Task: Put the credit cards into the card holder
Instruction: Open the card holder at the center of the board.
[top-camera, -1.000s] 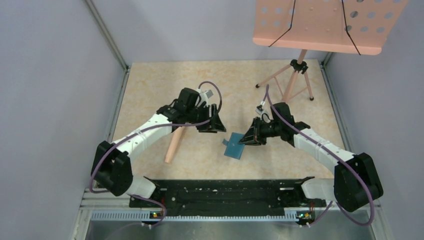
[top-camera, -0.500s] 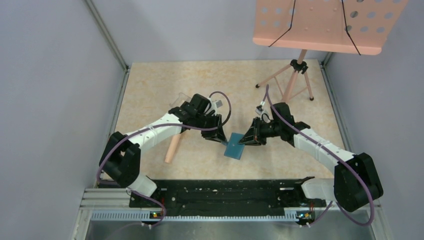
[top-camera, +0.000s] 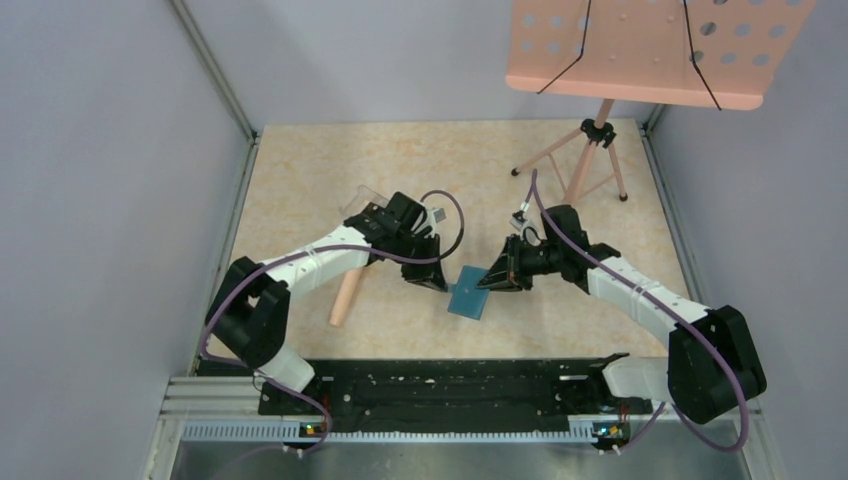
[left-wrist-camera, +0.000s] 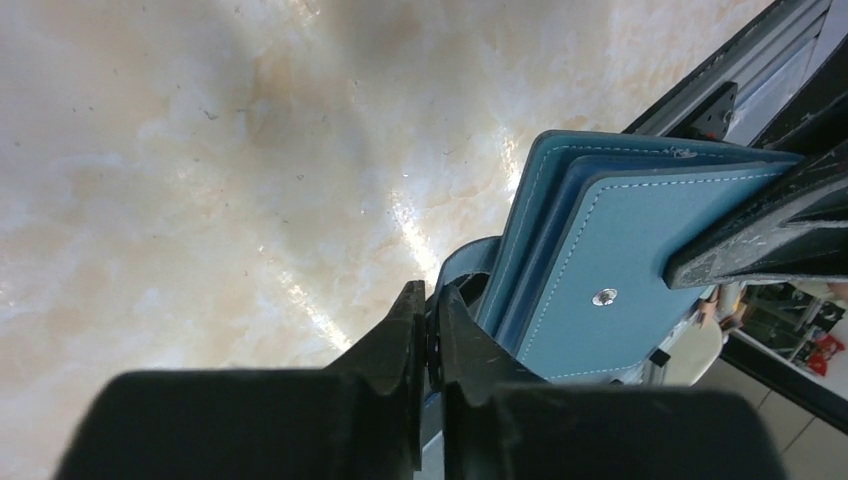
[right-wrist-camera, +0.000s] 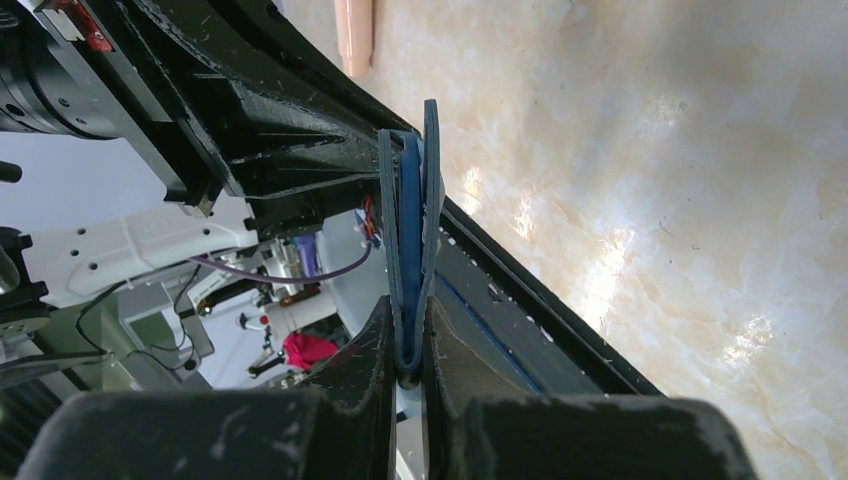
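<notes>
One snap button (left-wrist-camera: 603, 297) on card holder (left-wrist-camera: 620, 250) | left wrist only

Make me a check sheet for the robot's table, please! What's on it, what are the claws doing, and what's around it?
Surface: beige marbled table, no spills seen.
Job's things: blue holder, held at one edge; cards: nothing seen.
Clutter: peach stick lying flat; clear box, partly hidden.
Grippers: right gripper shut on the holder; left gripper has its fingers nearly together at the holder's other side, grip unclear.
Cables: purple cables looping loose near each gripper.
Surroundings: peach music stand at the far right; grey walls.
</notes>
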